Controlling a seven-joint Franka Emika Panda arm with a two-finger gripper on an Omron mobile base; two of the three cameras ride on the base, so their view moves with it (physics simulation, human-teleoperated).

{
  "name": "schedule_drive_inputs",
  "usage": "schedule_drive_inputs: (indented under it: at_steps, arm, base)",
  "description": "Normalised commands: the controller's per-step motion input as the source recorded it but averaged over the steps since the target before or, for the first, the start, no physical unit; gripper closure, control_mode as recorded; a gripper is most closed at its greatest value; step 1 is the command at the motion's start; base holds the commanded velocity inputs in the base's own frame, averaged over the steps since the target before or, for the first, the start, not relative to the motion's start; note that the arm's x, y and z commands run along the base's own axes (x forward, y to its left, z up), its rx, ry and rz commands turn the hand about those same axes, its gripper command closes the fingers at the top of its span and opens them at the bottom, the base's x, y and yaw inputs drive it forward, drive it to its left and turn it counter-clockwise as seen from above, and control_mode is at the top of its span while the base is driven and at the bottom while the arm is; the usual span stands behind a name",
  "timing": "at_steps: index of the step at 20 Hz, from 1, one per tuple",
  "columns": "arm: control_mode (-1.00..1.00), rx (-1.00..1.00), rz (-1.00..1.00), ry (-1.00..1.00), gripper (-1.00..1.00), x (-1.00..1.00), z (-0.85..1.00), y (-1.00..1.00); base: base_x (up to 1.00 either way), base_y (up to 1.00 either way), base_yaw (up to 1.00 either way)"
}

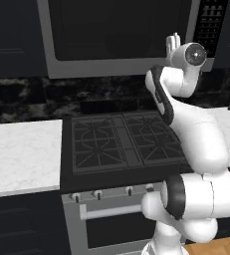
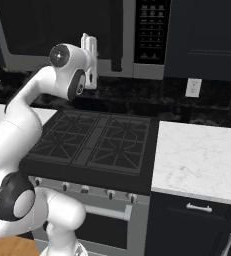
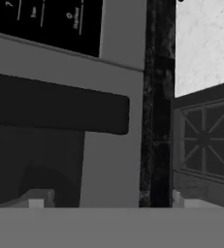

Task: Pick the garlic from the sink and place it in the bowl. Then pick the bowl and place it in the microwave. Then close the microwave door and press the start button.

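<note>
The microwave (image 1: 121, 67) hangs above the stove, and its door (image 2: 128, 35), steel-framed with a dark window, lies flush with the box. My gripper (image 1: 174, 41) is raised in front of the door's right end, beside the black vertical handle (image 2: 116, 37) and left of the black button panel (image 2: 151, 30). In the rolled hand view the handle (image 3: 60, 109) runs across the picture, the button panel (image 3: 45, 22) sits above it, and my gripper (image 3: 108, 201) stands open with nothing between its tips. The garlic, the bowl and the sink are out of view.
Under the microwave lies a black gas stove (image 1: 124, 142) with grates, above an oven with a steel bar handle (image 1: 111, 211). White marble counters flank it on the left (image 1: 22, 157) and right (image 2: 199, 160). A wall outlet (image 2: 192, 87) sits on the dark backsplash.
</note>
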Motion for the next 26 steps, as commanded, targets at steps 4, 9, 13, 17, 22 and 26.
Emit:
schedule_drive_inputs:
  at_steps: [4, 9, 13, 17, 22, 26]
  arm:
    - [-1.0, 0.19, 0.22, -0.17, -1.0, -0.92, 0.02, -0.83]
    - [-1.0, 0.17, 0.21, -0.18, -1.0, -0.21, 0.13, -1.0]
    - [-1.0, 0.11, 0.15, -0.06, 1.0, 0.22, 0.19, -1.0]
    - [-1.0, 0.07, 0.07, -0.07, 1.0, 0.24, 0.35, -0.96]
    - [-1.0, 0.03, 0.0, -0.09, 1.0, 0.13, 0.27, -0.47]
    - [-1.0, 0.0, 0.0, -0.11, 1.0, 0.41, -0.01, 0.08]
  base:
    - [0.0, 0.0, 0.0]
    - [0.0, 0.0, 0.0]
    - [0.0, 0.0, 0.0]
    - [0.0, 0.0, 0.0]
    - [0.0, 0.0, 0.0]
    - [0.0, 0.0, 0.0]
